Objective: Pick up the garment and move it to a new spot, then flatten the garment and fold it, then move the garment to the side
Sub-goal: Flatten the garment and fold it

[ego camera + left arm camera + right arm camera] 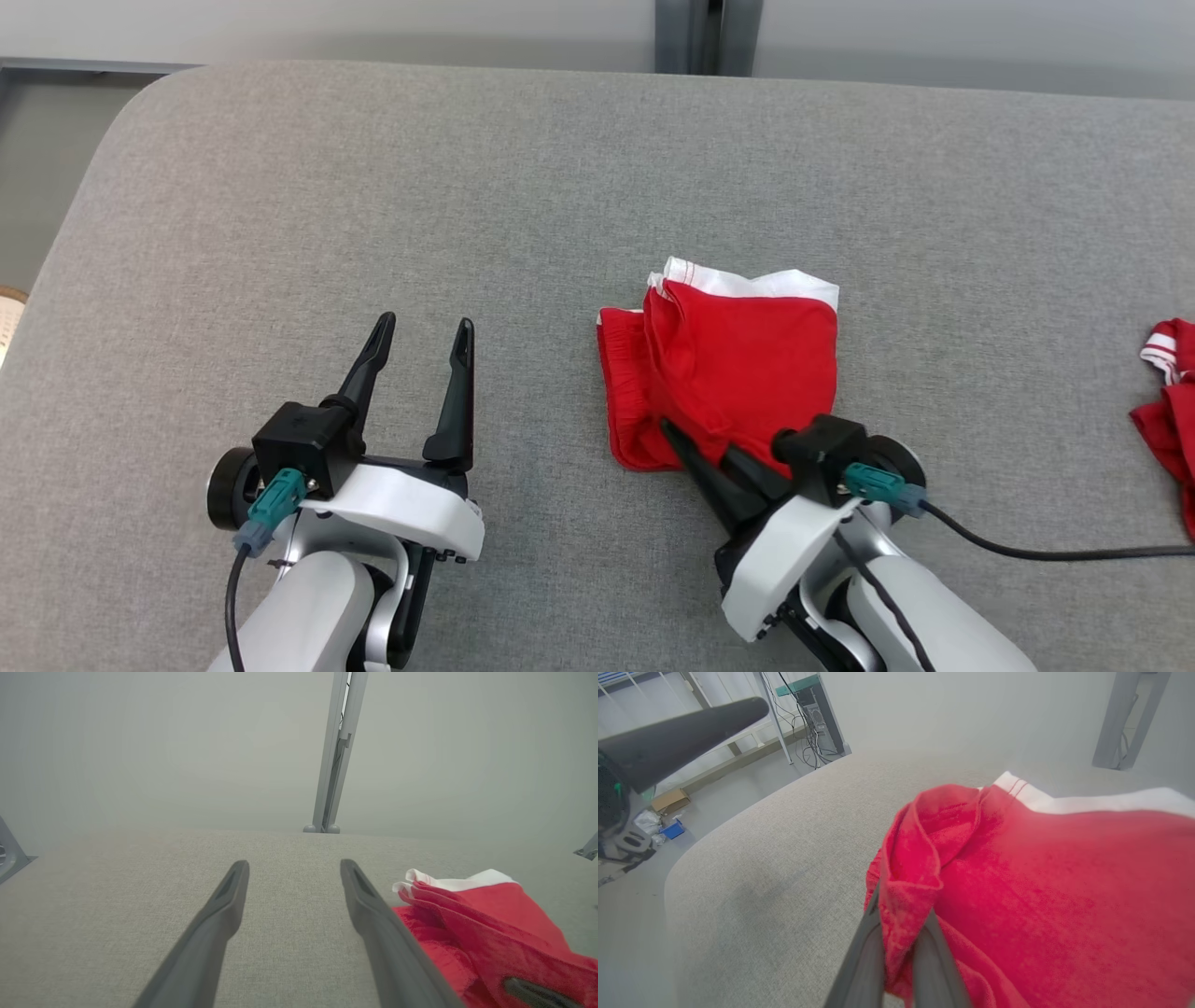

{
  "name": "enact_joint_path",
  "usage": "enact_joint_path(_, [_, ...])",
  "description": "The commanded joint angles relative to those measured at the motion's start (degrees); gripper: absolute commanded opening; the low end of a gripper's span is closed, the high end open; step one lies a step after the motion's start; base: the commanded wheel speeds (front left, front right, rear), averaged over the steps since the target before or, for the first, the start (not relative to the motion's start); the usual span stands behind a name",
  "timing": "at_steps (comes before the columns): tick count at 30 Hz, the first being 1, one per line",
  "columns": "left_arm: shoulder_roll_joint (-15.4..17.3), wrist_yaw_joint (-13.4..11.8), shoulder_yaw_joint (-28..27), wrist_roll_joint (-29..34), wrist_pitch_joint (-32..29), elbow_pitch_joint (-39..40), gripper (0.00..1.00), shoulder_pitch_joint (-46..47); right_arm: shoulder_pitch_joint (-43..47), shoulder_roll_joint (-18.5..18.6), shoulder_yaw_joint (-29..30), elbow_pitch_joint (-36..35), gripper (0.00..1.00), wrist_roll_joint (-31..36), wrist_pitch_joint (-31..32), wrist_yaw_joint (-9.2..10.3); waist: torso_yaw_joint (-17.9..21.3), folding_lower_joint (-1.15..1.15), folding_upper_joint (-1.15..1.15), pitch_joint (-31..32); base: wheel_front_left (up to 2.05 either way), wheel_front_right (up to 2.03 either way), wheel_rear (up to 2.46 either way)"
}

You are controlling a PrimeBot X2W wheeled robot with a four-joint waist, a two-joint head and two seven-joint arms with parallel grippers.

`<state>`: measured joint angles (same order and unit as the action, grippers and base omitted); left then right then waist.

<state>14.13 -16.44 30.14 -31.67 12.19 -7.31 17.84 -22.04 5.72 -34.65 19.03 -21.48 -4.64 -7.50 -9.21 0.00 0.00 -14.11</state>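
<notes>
The folded red garment (738, 364), white band at its far edge, lay at the centre of the frame on the grey worktop (373, 187). The right pincer (695, 437) was clamped on the garment's lower-left hem; in the right wrist view, cloth was bunched between its fingers (864, 952). The left pincer (425, 327) stood spread and empty at lower left. Judged step: moving the folded garment aside. Next move calls for a low, steady drag that keeps the fold intact, clear of the second red cloth (1167, 401) at the right edge

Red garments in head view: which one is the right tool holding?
The folded garment at centre, right tool pinching its near edge; the other garment lies untouched at the far right.
</notes>
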Motion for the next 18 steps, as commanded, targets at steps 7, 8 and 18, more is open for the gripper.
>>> enact_joint_path(7, [-0.3,0.5,0.2,-0.1,0.8,-0.9,1.00,0.7,-4.4,0.0,-7.2,6.6,1.00,-2.5,0.0,0.02,-0.9,0.00,0.00,-0.3,0.00,0.00,0.00])
enact_joint_path(8, [-0.3,0.4,0.2,-0.1,0.9,-1.0,1.00,0.7,-4.6,-0.2,-8.3,7.1,1.00,-2.9,0.1,0.02,-1.0,0.00,0.00,-0.3,0.00,0.00,0.00])
enact_joint_path(18, [-0.1,0.3,0.2,-0.6,1.0,-1.4,1.00,0.5,-7.2,4.9,-19.5,3.4,1.00,-3.1,-2.4,0.04,0.1,0.00,0.00,-0.2,0.00,0.00,0.00])
